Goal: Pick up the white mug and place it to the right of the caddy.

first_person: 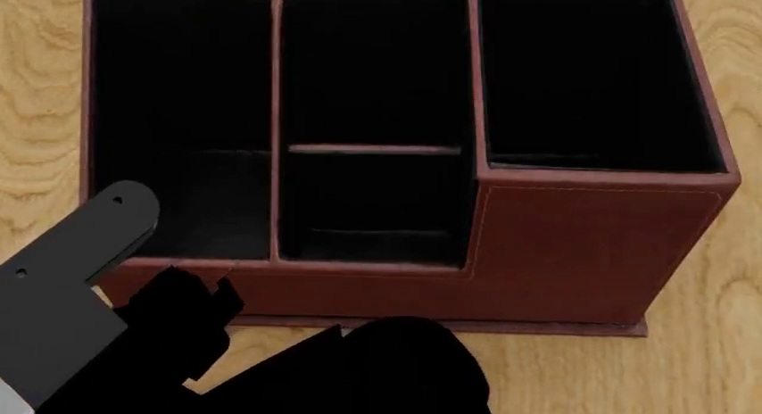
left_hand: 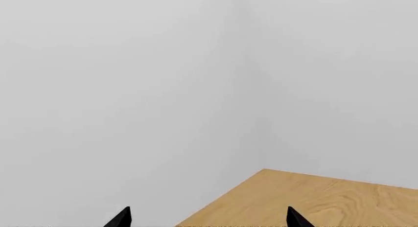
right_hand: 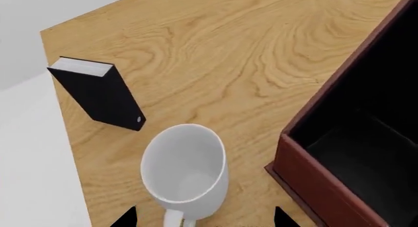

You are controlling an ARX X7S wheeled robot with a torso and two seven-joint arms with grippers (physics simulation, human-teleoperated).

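Note:
The white mug (right_hand: 185, 170) stands upright on the wooden table (right_hand: 216, 56) in the right wrist view, close beside the reddish-brown caddy (right_hand: 326, 188). Its handle points toward my right gripper (right_hand: 203, 219). That gripper is open, its two black fingertips (right_hand: 124, 218) wide apart on either side of the handle and not touching it. The head view looks down into the caddy's (first_person: 572, 244) black compartments; the mug is out of that view. My left gripper (left_hand: 209, 221) is open and empty, facing a wall corner past the table's corner (left_hand: 307, 197).
A black block (right_hand: 98, 92) with a white top stands upright beyond the mug near the table's edge. My right arm's grey and black links (first_person: 71, 289) cover the lower left of the head view, in front of the caddy. Bare wood lies between block and caddy.

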